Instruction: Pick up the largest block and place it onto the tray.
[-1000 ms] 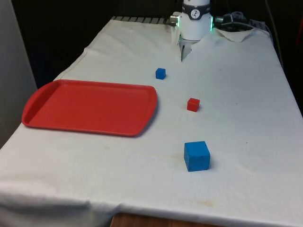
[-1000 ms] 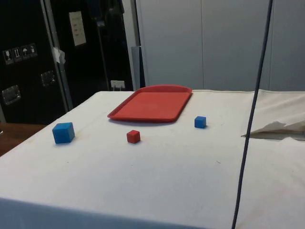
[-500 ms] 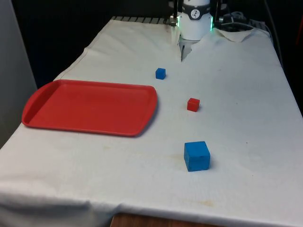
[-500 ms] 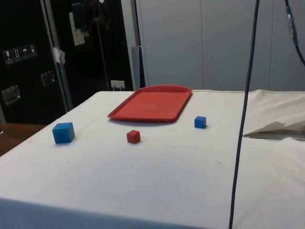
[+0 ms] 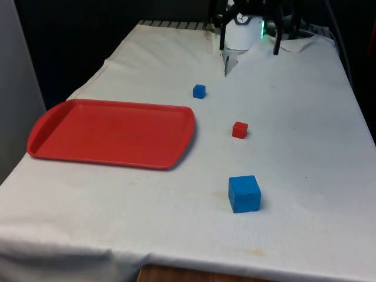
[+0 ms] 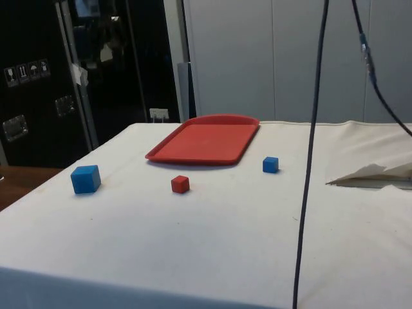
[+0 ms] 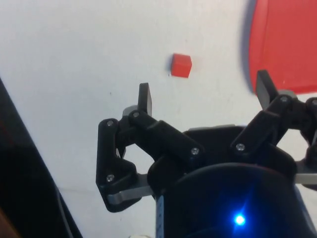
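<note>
The large blue cube (image 5: 244, 193), smooth and matte, is seen near the table's front edge on the creased white cloth (image 5: 294, 141), apart from the small red cube (image 5: 239, 130), small blue cube (image 5: 199, 91) and glossy round-cornered red tray (image 5: 111, 133), while the black gripper (image 7: 205, 94) is held spread wide, grasping nothing.

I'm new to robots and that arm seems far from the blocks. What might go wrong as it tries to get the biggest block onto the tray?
It could pick the wrong block: a small blue block and a small red block lie closer to the arm than the large blue block.

The large blue block sits near the table's front edge, so a clumsy grab might push it off.

The gripper has open jaws high above the cloth, with a long descent left, so its aim may drift.
</note>
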